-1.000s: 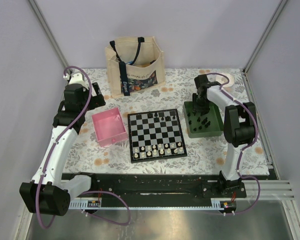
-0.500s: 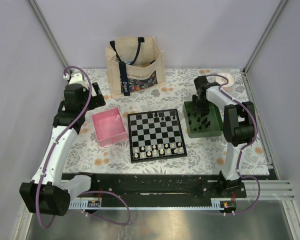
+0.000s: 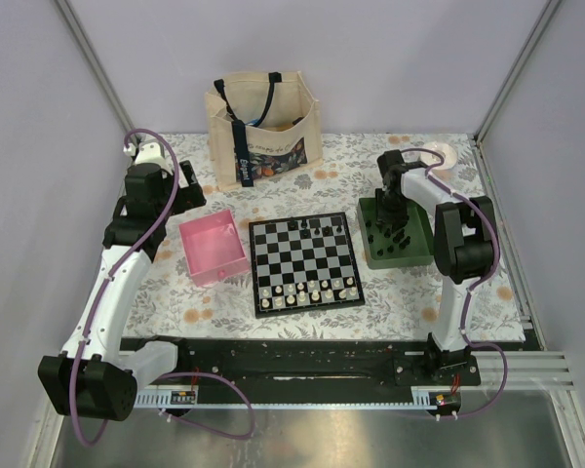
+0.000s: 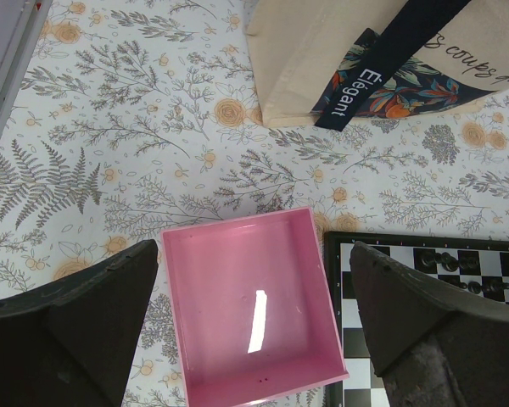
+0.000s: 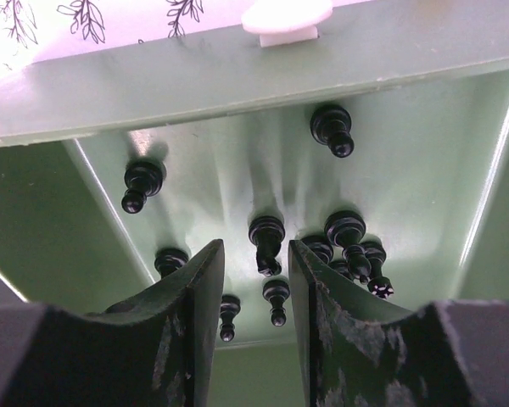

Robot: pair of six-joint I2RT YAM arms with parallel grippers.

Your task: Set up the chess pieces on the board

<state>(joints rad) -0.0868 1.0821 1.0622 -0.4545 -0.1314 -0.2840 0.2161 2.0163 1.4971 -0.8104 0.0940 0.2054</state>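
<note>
The tiny black plastic chess piece [image 5: 266,240] being targeted sat on the floor of the shallow green plastic tray [image 5: 237,76], in line with the gap between the 2 dark fingers of the right gripper [image 5: 254,254]. Whether it stood upright or lay on its side could not be told from the wrist view. The jaws stood narrowly apart, somewhat wider than the piece, with nothing pinched between them. The other black pieces [image 5: 349,242] crowded just beside it on the right, so the step in hand looked like a pick, and doing it well probably meant lowering straight down with the piece centred, closing gently on its stem, and keeping the right finger from catching the neighbouring cluster. A skewed or hurried close would likely squirt so small a piece sideways. The square black-and-white chequered chessboard [image 3: 305,261] lay just left of the green tray, with a few black pieces on its far rows and the tiny white pieces [image 3: 307,290] along its near rows, so the task seemed well short of done. Farther left, the left gripper [image 4: 253,248] hung wide open and empty over the square pink plastic tray [image 4: 229,254]. The cream canvas tote bag [image 3: 263,132] stood beyond them on the floral tablecloth [image 4: 110,127].
</note>
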